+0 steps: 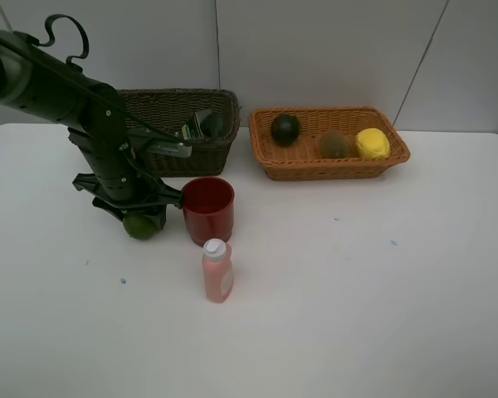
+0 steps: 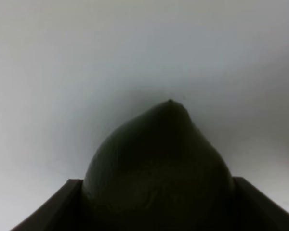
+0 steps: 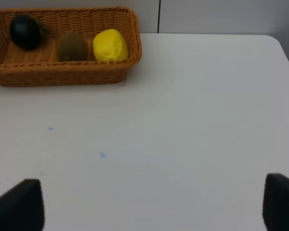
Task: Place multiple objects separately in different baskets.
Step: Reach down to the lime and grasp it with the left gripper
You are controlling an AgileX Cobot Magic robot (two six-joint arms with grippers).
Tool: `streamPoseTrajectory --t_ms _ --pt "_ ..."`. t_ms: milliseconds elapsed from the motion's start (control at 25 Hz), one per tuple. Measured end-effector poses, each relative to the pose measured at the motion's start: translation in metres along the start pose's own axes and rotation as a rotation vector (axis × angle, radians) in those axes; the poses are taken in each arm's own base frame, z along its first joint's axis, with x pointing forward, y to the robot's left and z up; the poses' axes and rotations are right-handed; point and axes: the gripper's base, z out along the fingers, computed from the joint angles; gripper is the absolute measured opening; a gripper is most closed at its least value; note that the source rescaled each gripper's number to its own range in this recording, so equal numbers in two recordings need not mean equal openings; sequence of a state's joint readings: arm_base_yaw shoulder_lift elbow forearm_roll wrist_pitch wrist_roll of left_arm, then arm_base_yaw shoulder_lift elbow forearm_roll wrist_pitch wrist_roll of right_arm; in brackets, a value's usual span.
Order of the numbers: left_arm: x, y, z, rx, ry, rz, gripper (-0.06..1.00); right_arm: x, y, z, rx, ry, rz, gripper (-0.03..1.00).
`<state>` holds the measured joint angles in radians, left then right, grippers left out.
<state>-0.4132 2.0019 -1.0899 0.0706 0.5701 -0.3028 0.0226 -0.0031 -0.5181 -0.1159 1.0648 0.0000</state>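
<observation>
Green dimpled lime (image 2: 159, 163), glossy cylindrical red cup (image 1: 207, 209)

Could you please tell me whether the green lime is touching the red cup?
Apart. The exterior high view shows a strip of white table between the lime and the red cup.

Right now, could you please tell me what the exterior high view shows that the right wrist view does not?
Only the exterior high view shows the left gripper lowered around the green lime, the red cup beside it, the pink bottle in front of the cup, and the dark basket. Only the right wrist view shows the right gripper, its fingertips wide apart with nothing between them. Both show the orange-tan basket holding the dark round fruit, the kiwi and the lemon, and the white table.
</observation>
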Motion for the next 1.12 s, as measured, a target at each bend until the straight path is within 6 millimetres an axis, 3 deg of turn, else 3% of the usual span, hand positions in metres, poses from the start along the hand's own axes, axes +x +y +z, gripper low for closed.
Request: streamPoseTrajectory --t_ms 840,960,1120 --pt "0.0 0.0 -0.002 -0.001 0.001 0.0 0.74 0.0 0.0 0.0 0.0 0.0 0.0 0.99" --pt "-0.001 0.0 -0.016 0.005 -0.021 -0.003 0.74 0.0 0.0 0.0 0.0 0.0 0.0 0.99" --pt "-0.006 0.001 -0.054 0.031 -0.127 -0.007 0.74 0.0 0.0 0.0 0.0 0.0 0.0 0.99"
